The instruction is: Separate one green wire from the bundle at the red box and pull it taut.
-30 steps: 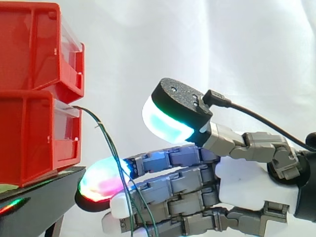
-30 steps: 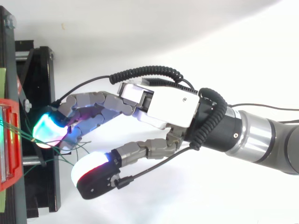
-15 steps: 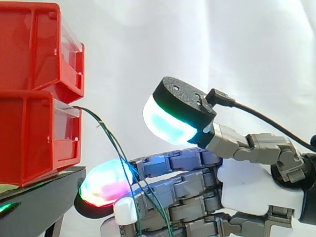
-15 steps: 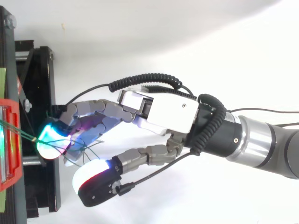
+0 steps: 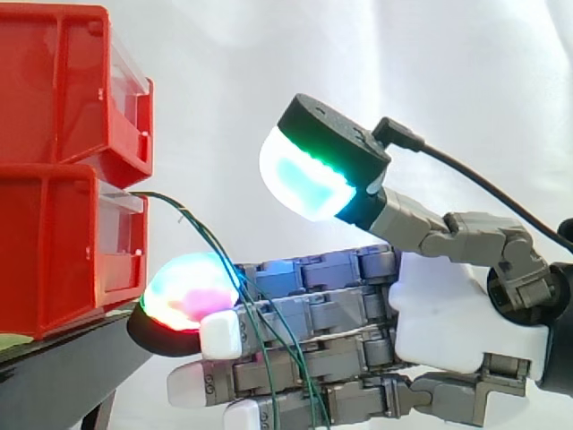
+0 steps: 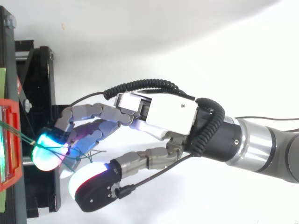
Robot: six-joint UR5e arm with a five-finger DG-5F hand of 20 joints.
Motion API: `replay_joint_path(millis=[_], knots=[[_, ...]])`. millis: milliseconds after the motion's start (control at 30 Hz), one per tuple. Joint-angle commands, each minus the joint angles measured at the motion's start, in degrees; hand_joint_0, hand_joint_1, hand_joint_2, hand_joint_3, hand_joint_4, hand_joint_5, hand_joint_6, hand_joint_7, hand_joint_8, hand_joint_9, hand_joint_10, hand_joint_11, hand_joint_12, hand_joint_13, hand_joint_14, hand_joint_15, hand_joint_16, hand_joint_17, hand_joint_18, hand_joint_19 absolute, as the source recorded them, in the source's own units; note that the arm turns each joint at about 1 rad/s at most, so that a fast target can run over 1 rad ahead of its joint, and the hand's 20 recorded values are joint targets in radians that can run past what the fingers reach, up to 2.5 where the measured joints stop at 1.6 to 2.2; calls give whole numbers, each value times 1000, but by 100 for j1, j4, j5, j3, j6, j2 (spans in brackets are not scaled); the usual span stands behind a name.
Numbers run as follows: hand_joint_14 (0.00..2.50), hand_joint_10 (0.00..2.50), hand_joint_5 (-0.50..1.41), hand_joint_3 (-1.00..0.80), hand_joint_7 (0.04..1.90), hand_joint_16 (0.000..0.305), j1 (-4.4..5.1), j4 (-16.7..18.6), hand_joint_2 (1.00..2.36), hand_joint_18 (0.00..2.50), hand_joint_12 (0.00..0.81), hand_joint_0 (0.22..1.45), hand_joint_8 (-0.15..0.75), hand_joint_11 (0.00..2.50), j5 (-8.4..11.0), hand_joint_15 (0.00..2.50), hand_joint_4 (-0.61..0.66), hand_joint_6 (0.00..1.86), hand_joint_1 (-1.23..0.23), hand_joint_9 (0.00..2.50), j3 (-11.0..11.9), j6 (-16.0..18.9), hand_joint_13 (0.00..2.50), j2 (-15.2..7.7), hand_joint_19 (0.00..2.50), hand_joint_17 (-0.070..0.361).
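Your hand [image 5: 466, 313] is lying open, fingers [image 5: 313, 313] half bent, gripping nothing. The green wires [image 5: 197, 229] are draping slack across them, running toward 10 o'clock into the red box [image 5: 63, 251]. Separating and tautening are not yet done.

A robotics lab test rig: a plain white curtain [image 5: 466, 81] hangs behind stacked red bins [image 5: 54, 170] that sit on a black stand [image 5: 63, 363]. Beside the bins, a robot arm [image 6: 266, 151] carries a hand [image 6: 170, 112] with glowing pads.

Black stand [image 5: 67, 369] before white curtain [image 5: 376, 63].
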Motion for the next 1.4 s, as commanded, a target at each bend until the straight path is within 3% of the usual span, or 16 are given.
replay_joint_path(millis=[0, 900, 1367], knots=[[10, 16, -99, -425, 978, 49, 9, -37, 1006, 609, 384, 572, 276, 468, 11, 268, 320, 503, -602, 950, 37, 107, 614, 0, 407, 109], [11, 14, -103, -452, 977, 48, -70, -336, 1005, 660, 388, 561, 280, 473, -6, 290, 312, 504, -601, 954, 143, 63, 664, 0, 434, 109], [11, 16, -88, -415, 1123, 47, -70, -415, 1006, 677, 381, 580, 277, 493, -15, 301, 264, 503, -613, 970, 292, 54, 686, 0, 441, 105]])
